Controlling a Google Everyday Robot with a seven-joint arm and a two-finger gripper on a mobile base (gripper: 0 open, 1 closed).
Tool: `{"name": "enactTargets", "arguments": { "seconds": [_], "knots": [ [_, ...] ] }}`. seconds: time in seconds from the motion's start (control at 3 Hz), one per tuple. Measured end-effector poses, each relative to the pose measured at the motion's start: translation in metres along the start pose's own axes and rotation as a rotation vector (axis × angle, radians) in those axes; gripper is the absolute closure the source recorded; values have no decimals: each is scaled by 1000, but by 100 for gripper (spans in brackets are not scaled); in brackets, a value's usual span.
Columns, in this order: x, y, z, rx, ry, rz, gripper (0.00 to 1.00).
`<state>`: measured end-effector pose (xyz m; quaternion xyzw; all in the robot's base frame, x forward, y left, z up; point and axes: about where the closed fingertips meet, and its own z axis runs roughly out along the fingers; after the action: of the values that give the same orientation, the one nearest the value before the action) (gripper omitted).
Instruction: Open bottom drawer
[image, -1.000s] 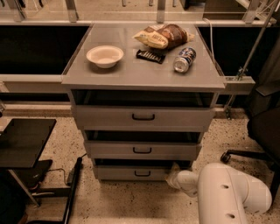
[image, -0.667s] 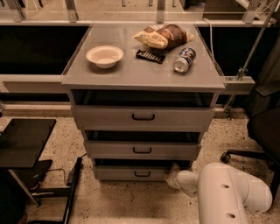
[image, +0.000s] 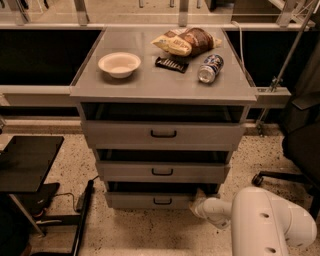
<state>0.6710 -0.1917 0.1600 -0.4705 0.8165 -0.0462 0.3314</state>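
Speckled floor (image: 150, 235), bottom drawer (image: 135, 201) facing camera, long axis horizontal, gripper (image: 199, 201) at right end, grip unclear

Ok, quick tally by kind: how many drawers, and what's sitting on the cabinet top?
Drawers: 3 (top drawer, middle drawer, bottom drawer)
Bowls: 1
Snack bags: 1 (yellow and brown bag)
Black bar: 1
Cans: 1
Total: 7
The gripper is low, at the bottom drawer's right end.
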Motion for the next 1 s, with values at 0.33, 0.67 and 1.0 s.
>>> {"name": "enactTargets", "arguments": {
  "seconds": [0.33, 0.67, 1.0],
  "knots": [
    [7, 13, -3, -8, 5, -7, 100],
    [5, 11, -7, -8, 5, -7, 100],
    [13, 20, -12, -8, 5, 7, 100]
  ]
}}
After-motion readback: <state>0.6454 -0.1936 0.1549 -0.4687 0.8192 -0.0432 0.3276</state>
